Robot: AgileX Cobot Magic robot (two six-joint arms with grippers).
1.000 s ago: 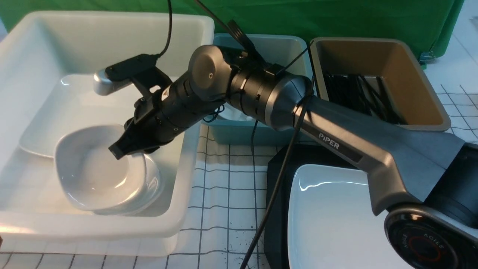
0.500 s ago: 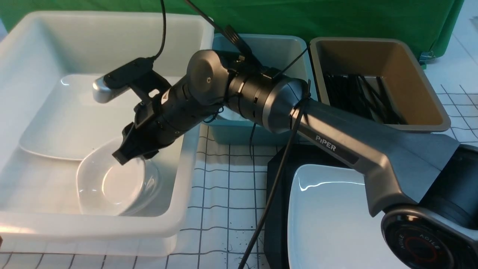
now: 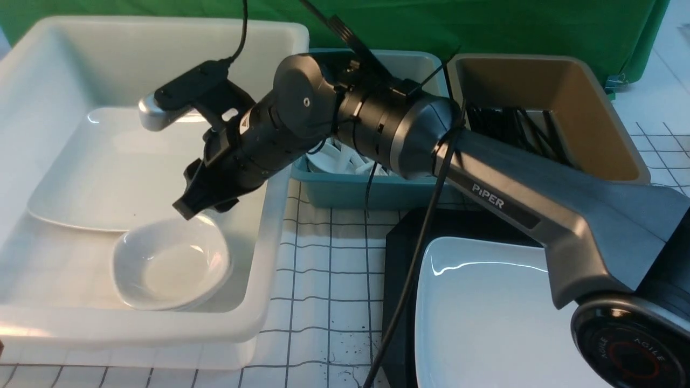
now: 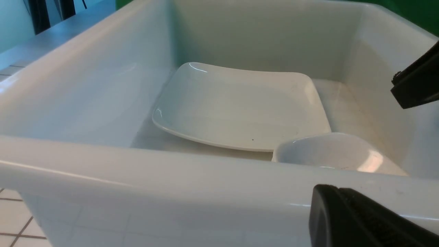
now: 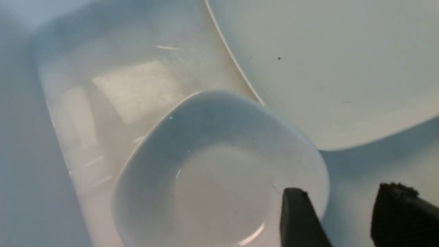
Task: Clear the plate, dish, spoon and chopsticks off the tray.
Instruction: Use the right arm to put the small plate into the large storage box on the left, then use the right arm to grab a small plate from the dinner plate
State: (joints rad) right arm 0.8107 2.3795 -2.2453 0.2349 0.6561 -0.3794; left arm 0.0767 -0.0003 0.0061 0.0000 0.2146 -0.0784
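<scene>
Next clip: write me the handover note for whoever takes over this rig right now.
Right tool: open, empty, above the dish.
Left tool: just outside the white tub; open or shut unclear.
Done: dish lies in the white tub, beside a speckled plate.
To do: the plate sits on the tray.
No spoon or chopsticks seen on the tray's visible part.

Dish in left tub, plate on tray at right

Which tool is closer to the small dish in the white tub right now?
Right. The right tool hangs open just above the far rim of the dish, inside the white tub. The left tool sits outside the tub's near wall, facing in.
</scene>
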